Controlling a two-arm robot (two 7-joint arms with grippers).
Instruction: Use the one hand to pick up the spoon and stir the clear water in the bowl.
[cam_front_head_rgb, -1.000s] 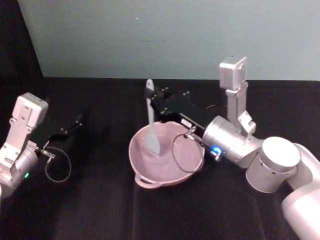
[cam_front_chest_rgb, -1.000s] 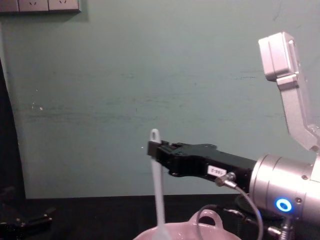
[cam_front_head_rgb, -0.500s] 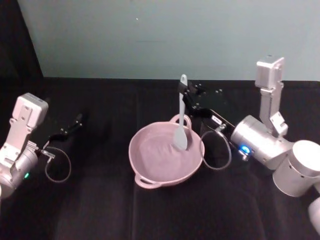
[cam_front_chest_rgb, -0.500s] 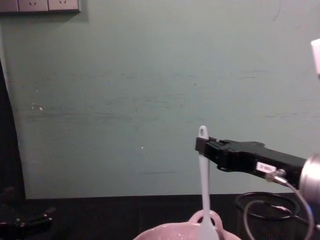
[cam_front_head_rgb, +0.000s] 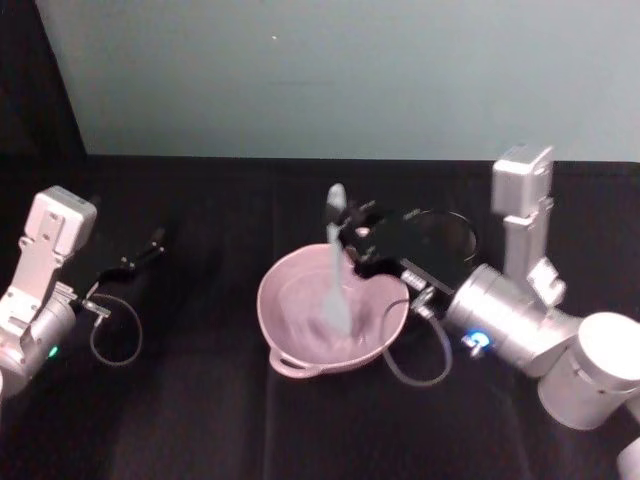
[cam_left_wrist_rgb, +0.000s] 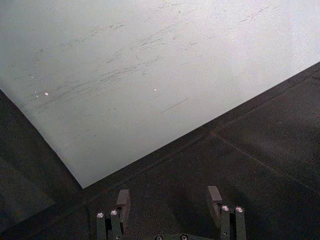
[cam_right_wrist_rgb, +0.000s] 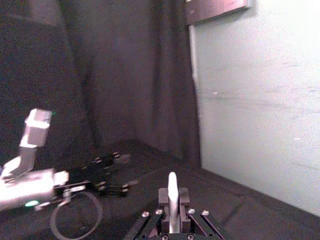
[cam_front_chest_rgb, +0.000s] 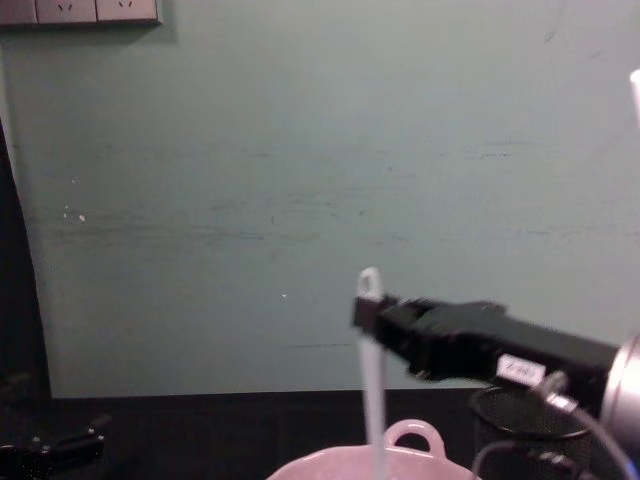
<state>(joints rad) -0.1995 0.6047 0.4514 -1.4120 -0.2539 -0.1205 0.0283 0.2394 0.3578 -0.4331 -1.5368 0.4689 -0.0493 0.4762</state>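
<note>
While the right end effector (cam_front_head_rgb: 346, 238) clenches the spoon (cam_front_head_rgb: 335, 285) in the bowl (cam_front_head_rgb: 268, 305), a mesh cup (cam_front_head_rgb: 456, 238) stands behind

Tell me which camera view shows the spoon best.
The head view: the spoon shows whole, upright, blade down in the bowl, handle held by the right gripper. The chest view shows its handle side-on, blade hidden; the right wrist view, just the handle end.

A black mesh cup (cam_front_chest_rgb: 520, 425) stands on the right half of the black table (cam_front_head_rgb: 200, 400), towards its far edge. The wall (cam_front_chest_rgb: 250, 150) behind is pale green, with white sockets (cam_front_chest_rgb: 95, 10) high on its left. A dark curtain (cam_right_wrist_rgb: 100, 75) hangs beside this wall.
</note>
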